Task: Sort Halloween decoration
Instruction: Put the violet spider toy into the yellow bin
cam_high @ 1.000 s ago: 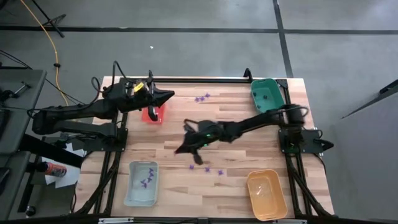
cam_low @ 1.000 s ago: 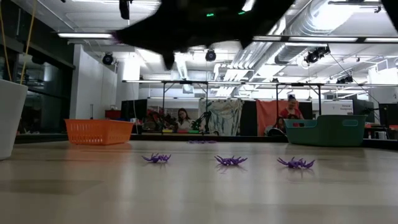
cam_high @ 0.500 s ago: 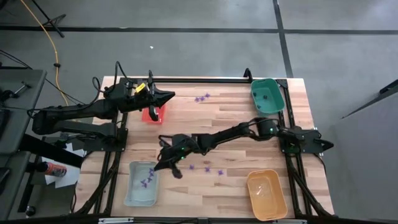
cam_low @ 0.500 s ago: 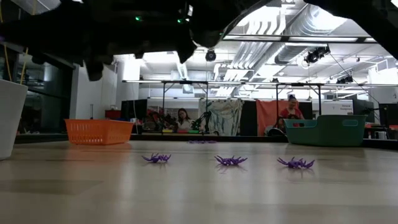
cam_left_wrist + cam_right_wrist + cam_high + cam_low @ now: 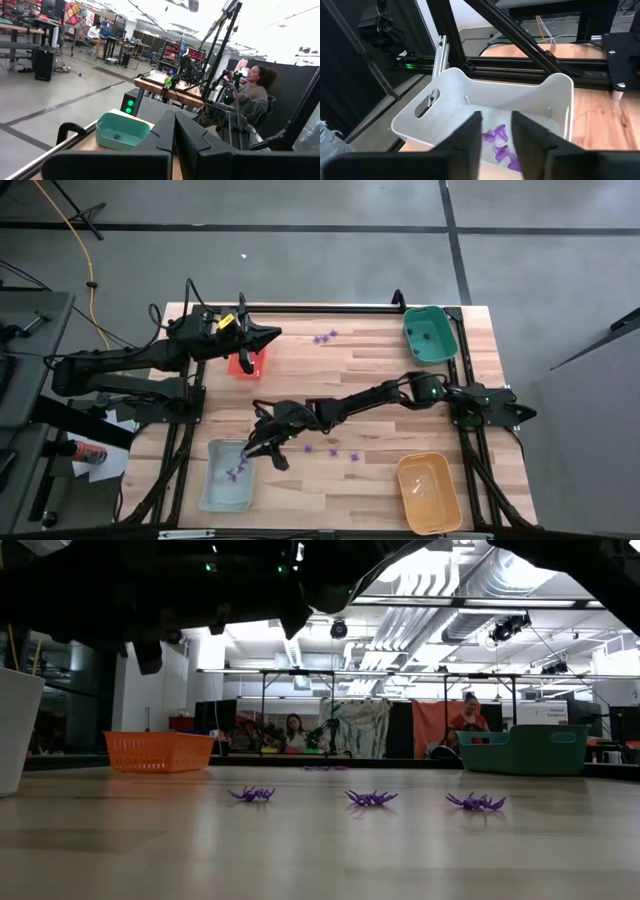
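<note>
The right end effector point(image 5: 262, 448) hung over the pale blue tray point(image 5: 214, 488) with fingers parted and empty, above the purple pieces point(image 5: 496, 136) already there. The left end effector point(image 5: 262, 333) waited closed above the red tray point(image 5: 246, 367). Several purple spiders point(image 5: 371, 798) remained on the worktop point(image 5: 380, 365), so sorting looked only partly done.

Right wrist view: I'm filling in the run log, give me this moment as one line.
right tool open over pale blue tray | purple spiders inside | left tool shut over red tray
</note>
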### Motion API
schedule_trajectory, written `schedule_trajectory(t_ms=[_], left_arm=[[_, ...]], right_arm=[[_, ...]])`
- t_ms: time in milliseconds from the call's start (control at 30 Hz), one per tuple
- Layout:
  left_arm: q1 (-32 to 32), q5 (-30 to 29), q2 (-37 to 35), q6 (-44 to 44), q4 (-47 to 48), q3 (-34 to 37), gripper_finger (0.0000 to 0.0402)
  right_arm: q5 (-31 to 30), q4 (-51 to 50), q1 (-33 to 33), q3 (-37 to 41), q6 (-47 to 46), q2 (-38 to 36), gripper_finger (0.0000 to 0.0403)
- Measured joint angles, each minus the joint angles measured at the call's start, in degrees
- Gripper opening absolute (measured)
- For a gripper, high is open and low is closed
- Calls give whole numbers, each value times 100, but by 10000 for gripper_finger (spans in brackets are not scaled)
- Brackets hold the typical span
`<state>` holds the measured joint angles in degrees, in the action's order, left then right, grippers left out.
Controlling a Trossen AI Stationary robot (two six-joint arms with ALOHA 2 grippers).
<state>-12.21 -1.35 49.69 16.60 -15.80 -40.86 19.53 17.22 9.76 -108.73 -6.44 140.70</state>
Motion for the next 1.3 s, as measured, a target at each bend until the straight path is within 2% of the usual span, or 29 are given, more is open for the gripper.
schedule_trajectory(t_ms=[133,233,367,567,633,733,867,1000,1167,1300], left_arm=[[0,-2,0,80,-3,0,0],[0,-11,0,83,-7,0,0],[-2,-83,0,82,-44,0,0],[-2,-115,2,79,-38,0,0],[-2,-193,0,64,-53,0,0],[-4,-280,0,-28,-49,0,0],[-5,-376,0,-70,-47,0,0],[-6,-386,0,-77,-34,0,0],[-6,-386,0,-221,-32,0,0],[-11,-384,0,-227,-32,0,0]], right_arm=[[24,-37,-2,0,75,-22,168],[67,-385,-75,0,-127,-186,197],[399,-1604,-333,-7,209,-646,203],[462,-4796,-795,24,1481,-1504,195],[455,-5575,-953,248,1705,-1827,192],[443,-6195,-1153,1147,1821,-2454,187],[400,-5682,-1297,3209,1279,-3820,179],[36,-4339,-1264,5452,-247,-5471,172],[-991,-2010,-820,7559,-2599,-7353,170],[-2230,137,-515,8545,-3562,-8223,170]])
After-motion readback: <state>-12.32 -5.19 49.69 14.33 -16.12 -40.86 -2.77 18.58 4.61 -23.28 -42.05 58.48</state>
